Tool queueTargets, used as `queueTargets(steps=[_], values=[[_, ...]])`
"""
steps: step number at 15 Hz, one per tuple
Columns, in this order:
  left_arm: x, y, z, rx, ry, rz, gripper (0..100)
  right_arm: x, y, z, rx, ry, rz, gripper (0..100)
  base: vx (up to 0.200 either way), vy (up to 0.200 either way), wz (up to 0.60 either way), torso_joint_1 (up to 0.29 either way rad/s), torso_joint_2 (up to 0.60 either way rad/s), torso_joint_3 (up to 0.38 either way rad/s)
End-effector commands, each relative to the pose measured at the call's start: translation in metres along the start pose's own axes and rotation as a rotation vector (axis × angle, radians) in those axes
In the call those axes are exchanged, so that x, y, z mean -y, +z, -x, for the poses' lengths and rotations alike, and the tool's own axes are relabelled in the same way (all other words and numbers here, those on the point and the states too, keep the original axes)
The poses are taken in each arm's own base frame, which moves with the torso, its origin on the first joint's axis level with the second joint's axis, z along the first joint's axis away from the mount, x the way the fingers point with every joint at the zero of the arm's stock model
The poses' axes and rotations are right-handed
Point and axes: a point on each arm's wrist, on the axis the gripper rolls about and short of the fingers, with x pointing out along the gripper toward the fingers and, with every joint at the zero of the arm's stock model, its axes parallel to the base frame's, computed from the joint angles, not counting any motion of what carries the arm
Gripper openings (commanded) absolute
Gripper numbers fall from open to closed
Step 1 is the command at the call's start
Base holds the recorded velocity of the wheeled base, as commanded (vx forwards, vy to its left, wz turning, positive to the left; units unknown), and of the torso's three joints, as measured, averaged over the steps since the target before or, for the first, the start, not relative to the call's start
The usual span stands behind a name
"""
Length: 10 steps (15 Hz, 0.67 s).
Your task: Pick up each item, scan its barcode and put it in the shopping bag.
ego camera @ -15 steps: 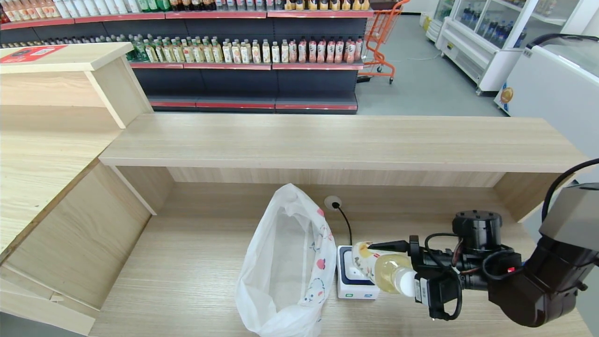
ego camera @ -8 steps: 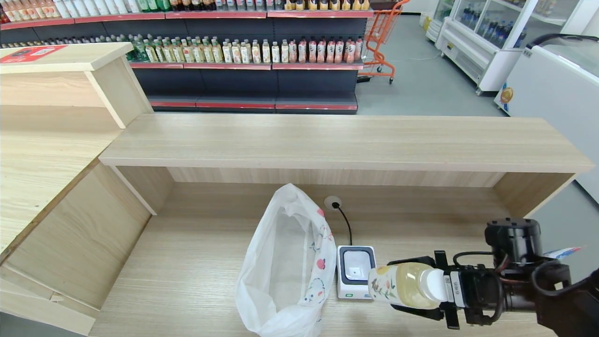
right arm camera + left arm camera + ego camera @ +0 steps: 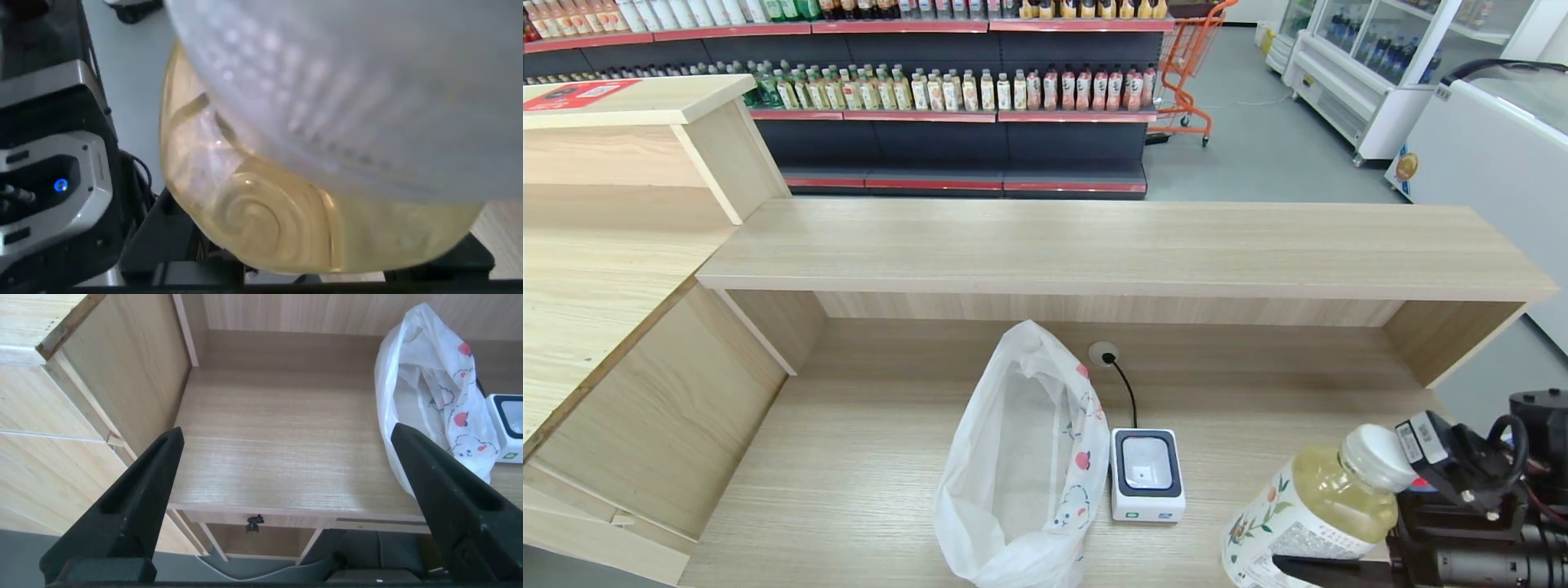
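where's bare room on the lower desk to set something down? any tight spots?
Widest bare patch: the lower desk between the side panel and the shopping bag. A smaller patch lies between the scanner and the held bottle. The upper ledge is bare too. Tight: bag and scanner sit side by side, with the cable behind the scanner.

The right arm (image 3: 1486,523), at the near right corner of the desk (image 3: 890,490), is matte black. It has a squat cylindrical joint housing (image 3: 1539,416), a thick cable loop (image 3: 1507,445), a white printed sticker (image 3: 1421,437) on a boxy block, a small red light (image 3: 1419,483) and a slim flat finger (image 3: 1327,567). The right wrist view shows a grey-and-black casing (image 3: 57,163) with a blue indicator light (image 3: 59,185). The left gripper (image 3: 288,433) has two smooth, black, wedge-shaped fingers (image 3: 135,510) that taper to their tips.
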Motion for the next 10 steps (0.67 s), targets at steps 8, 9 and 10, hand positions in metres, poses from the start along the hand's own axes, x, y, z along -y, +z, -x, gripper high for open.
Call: queueTargets(steps=[8,9,10], values=[[0.0,0.0,0.0,0.0,0.0,0.0,100,0.029,0.032,-0.022,0.006,-0.151,-0.104,0,0.0,0.0,0.0,0.0,0.0,0.0],[0.0,0.0,0.0,0.0,0.0,0.0,100,0.034,0.033,-0.03,-0.003,-0.16,-0.101,0,0.0,0.0,0.0,0.0,0.0,0.0],[0.0,0.0,0.0,0.0,-0.001,-0.001,100,0.038,0.034,-0.039,-0.008,-0.175,-0.091,0,0.0,0.0,0.0,0.0,0.0,0.0]])
